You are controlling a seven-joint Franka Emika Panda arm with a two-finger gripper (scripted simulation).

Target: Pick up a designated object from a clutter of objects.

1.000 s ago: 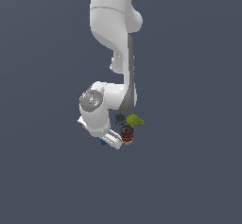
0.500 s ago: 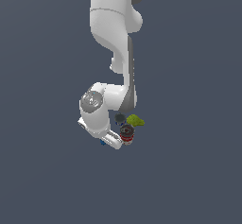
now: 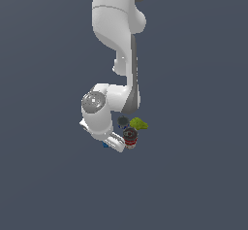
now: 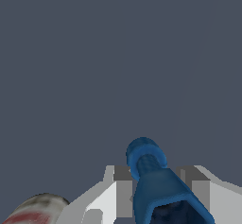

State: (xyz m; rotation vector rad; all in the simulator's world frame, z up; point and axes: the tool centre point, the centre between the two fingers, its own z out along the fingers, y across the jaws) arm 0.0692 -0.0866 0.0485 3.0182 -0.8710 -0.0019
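Blue knobby piece (image 4: 153,180) sits between your gripper (image 4: 160,183)'s two grey fingers (image 4: 122,185), which flank it closely, though you cannot tell whether they pinch it. Outside, you see only a blue sliver under the hand. Beside it you have one red-and-white can (image 3: 130,138), one yellow-green lump (image 3: 139,123), one dark round object (image 3: 123,122).

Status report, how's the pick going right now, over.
Gripper low over the clutter, fingers either side of the blue piece; grip unconfirmed. Red-and-white can close beside. Yellow-green lump behind it.
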